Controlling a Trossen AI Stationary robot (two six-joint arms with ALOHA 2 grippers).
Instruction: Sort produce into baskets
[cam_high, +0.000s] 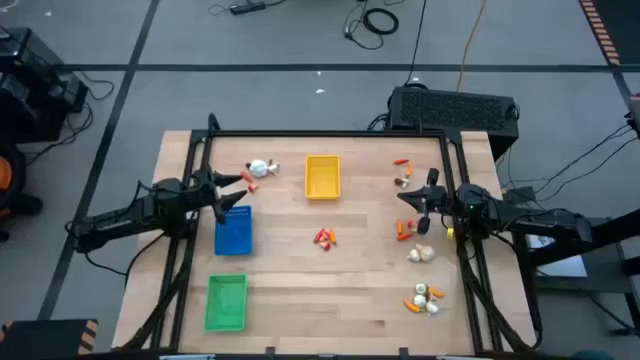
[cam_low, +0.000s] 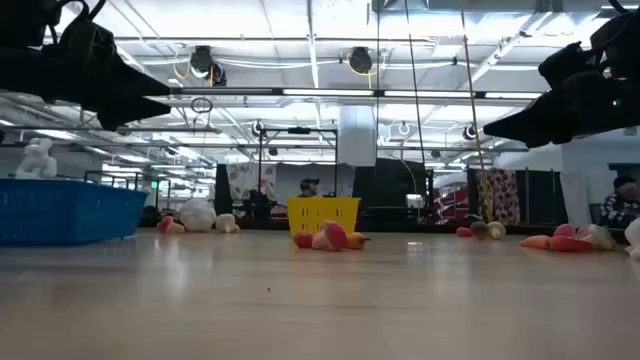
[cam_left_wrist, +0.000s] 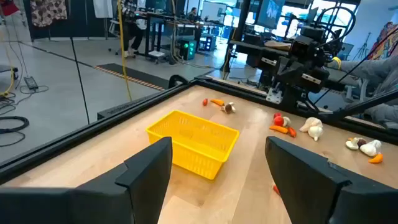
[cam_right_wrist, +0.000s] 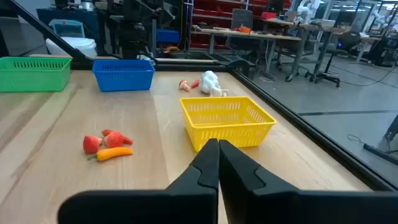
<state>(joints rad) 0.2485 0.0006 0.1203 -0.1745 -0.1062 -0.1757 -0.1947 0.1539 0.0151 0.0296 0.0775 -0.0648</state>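
On the wooden table (cam_high: 300, 290) the three trays sit apart; the yellow tray (cam_high: 322, 177) lies near the far edge at the middle, the blue tray (cam_high: 233, 230) on the left side, the green tray (cam_high: 226, 302) nearer the front left corner. Above the blue tray's far end hangs the left gripper (cam_high: 228, 190), its fingers (cam_left_wrist: 143, 171) spread wide with nothing between them; the yellow tray shows through the gap in the left wrist view, well ahead of the tips. A white bulb with a small red piece (cam_high: 261, 170) lies just beyond that gripper, between it and the yellow tray. The right gripper (cam_high: 420, 205) hovers over the right side, fingers (cam_right_wrist: 208, 165) pressed together and holding nothing; orange and red pieces (cam_high: 403, 229) lie just beside it, a whitish bulb (cam_high: 421, 254) a little nearer the front, and a mixed cluster (cam_high: 425, 299) toward the front right. More small pieces (cam_high: 403, 172) lie near the far right edge. A red and orange cluster (cam_high: 325, 237) sits alone at the table's middle, with bare wood around it; the front middle is bare too. A black frame (cam_high: 320, 133) runs along the far edge and down both sides.
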